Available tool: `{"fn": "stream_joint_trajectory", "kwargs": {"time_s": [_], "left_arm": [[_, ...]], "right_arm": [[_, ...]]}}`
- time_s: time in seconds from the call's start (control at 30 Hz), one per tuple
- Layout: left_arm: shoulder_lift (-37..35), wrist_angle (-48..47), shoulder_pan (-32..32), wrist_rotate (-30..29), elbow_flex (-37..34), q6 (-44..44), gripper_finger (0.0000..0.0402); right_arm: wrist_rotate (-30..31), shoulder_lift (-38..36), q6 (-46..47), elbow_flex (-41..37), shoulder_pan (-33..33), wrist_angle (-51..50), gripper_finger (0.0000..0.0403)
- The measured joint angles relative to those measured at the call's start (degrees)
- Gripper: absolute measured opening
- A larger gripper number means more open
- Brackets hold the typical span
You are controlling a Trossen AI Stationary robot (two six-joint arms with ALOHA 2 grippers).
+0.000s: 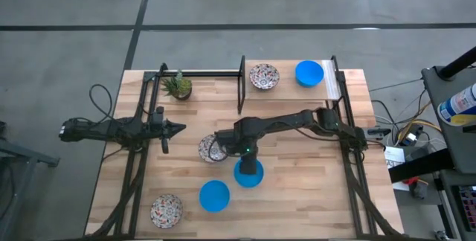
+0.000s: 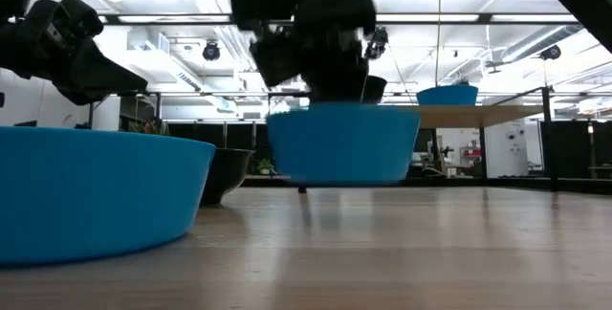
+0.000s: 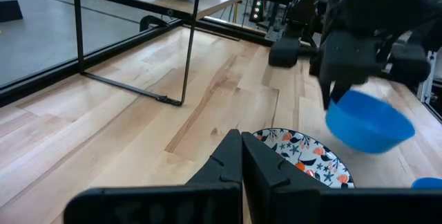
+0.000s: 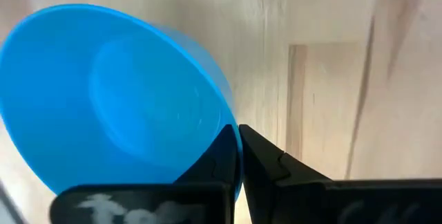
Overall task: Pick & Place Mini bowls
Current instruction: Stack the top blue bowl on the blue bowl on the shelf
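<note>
My right gripper (image 1: pixel 248 168) pinches the rim of a blue bowl (image 1: pixel 249 174); in the right wrist view the two fingers close on the edge of this bowl (image 4: pixel 110 99), one inside and one outside. In the low view the bowl (image 2: pixel 342 143) hangs a little above the table (image 2: pixel 402 243), with a thin gap under its base.

Just beside the gripper, toward the left arm, lies a patterned bowl (image 1: pixel 212 149), very near to the held one. A second blue bowl (image 1: pixel 214 195) sits near the gripper toward the front edge, and another patterned bowl (image 1: pixel 166 210) is farther, close to the front corner. Behind the gripper the wood is open up to the raised shelf (image 1: pixel 331 92), which carries a patterned bowl (image 1: pixel 264 76) and a blue bowl (image 1: pixel 309 73).

My left gripper (image 1: pixel 177 129) waits well apart at the left side, fingers pressed together, near the potted plant (image 1: pixel 178 85).
</note>
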Motion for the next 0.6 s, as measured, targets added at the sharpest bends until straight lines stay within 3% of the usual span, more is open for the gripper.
{"fn": "stream_joint_trajectory", "kwargs": {"time_s": [0.3, 0.6], "left_arm": [[0.0, 0.0, 0.0, 0.0, 0.0, 0.0, 0.0], [0.0, 0.0, 0.0, 0.0, 0.0, 0.0, 0.0]], "right_arm": [[-0.8, -6.3, -0.6, 3.5, -0.7, -7.0, 0.0009], [-0.9, -16.1, 5.4, 3.3, -5.9, -10.3, 0.0009]]}}
